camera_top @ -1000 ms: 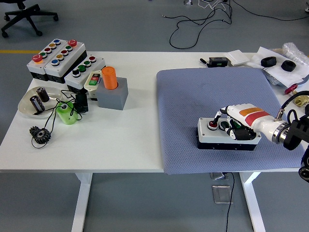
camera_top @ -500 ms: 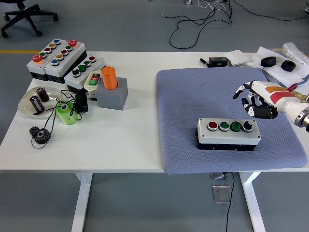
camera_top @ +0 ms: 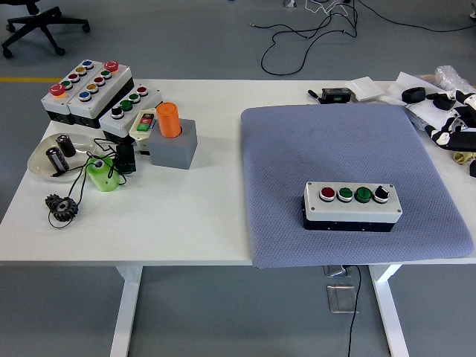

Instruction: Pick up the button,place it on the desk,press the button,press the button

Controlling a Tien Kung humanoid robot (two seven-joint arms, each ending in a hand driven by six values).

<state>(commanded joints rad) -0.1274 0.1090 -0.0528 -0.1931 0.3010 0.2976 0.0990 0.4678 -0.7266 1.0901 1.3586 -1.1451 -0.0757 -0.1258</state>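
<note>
Nearest to us on the white desk (camera_top: 201,223) we see the blue-grey mat (camera_top: 335,149), and on its front half sits the button box (camera_top: 351,206), flat and upright. Its white top carries a row of four controls: a red button at the left, two green ones in the middle, and a black-and-white knob at the right. Nothing touches the box.

At the left front of the desk we find a small black gear (camera_top: 62,206) with a thin black wire (camera_top: 82,182) looping by it, then a green cylindrical part (camera_top: 101,173) just beside a white dish (camera_top: 46,160) that holds two dark cylinders. Behind these stands a grey block (camera_top: 175,144) with an orange cylinder (camera_top: 169,119) upright on it, and further back a cluster of larger button boxes (camera_top: 89,91) with red, yellow, blue and green caps.

At the right edge, well apart from the button box, we see the right robot hand (camera_top: 455,119) only in part; its white and black fingers look loosely spread and seem to hold nothing, though the frame cuts most of it off. Papers and black objects (camera_top: 413,94) lie around it at the far right corner.
</note>
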